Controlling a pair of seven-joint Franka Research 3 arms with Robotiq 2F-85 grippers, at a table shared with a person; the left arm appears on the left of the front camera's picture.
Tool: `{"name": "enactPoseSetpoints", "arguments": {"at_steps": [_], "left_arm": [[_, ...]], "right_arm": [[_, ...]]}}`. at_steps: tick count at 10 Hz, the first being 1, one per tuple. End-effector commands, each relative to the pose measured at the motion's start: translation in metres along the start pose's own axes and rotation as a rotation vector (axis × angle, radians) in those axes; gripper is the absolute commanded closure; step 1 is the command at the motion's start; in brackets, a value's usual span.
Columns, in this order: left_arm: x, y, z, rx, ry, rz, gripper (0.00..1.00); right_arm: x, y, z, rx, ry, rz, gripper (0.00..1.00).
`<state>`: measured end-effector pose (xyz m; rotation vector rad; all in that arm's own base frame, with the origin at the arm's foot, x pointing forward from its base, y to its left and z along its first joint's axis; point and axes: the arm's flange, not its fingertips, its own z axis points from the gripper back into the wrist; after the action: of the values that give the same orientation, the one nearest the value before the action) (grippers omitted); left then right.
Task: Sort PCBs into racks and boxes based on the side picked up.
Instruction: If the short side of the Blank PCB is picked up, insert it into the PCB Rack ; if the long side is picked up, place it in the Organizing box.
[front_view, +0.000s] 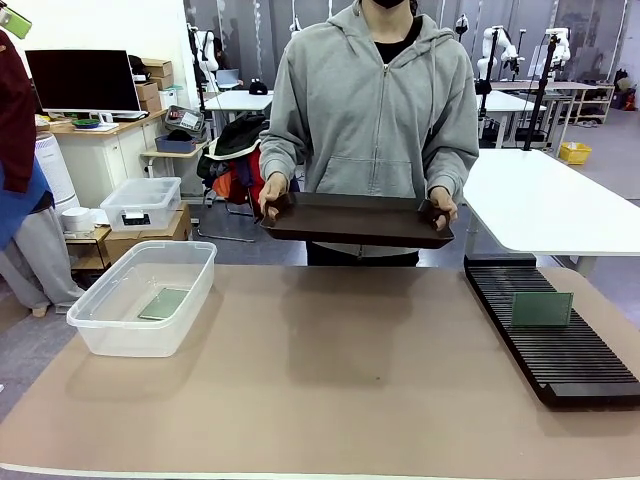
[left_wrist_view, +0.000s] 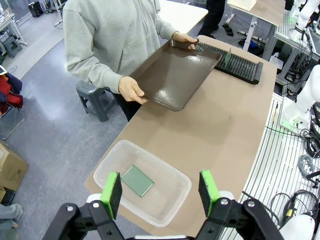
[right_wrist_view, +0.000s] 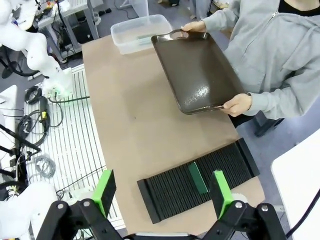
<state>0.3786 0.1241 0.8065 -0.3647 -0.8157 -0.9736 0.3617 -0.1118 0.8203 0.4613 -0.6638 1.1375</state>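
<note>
On the far side of the tan table (front_view: 330, 400), a clear box (front_view: 143, 297) sits at the left with one PCB (front_view: 164, 303) lying flat inside. At the right, a long black rack (front_view: 548, 332) holds a second PCB (front_view: 542, 309) standing upright in its slots. The left gripper (left_wrist_view: 160, 189) hangs high above the box, jaws wide apart and empty. The right gripper (right_wrist_view: 163, 189) hangs above the rack, jaws likewise spread and empty. At the far edge, a person holds a dark brown tray (front_view: 358, 219) in both hands, seemingly empty.
</note>
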Motion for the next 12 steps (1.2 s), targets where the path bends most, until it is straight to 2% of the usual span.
{"name": "enactPoseSetpoints", "arguments": {"at_steps": [1,5,8,12], "left_arm": [[0.0,-0.002,-0.001,0.003,0.001,0.011,0.17],[0.0,-0.002,-0.001,0.003,0.001,0.011,0.17],[0.0,-0.002,-0.001,0.003,0.001,0.011,0.17],[0.0,-0.002,-0.001,0.003,0.001,0.011,0.17]], "right_arm": [[0.009,-0.012,0.02,0.015,-0.013,0.043,0.0],[0.016,-0.005,0.031,-0.027,-0.016,0.057,0.0],[0.021,-0.001,0.04,-0.117,-0.031,0.037,0.0],[0.022,0.002,0.045,-0.144,-0.07,0.042,0.0]]}}
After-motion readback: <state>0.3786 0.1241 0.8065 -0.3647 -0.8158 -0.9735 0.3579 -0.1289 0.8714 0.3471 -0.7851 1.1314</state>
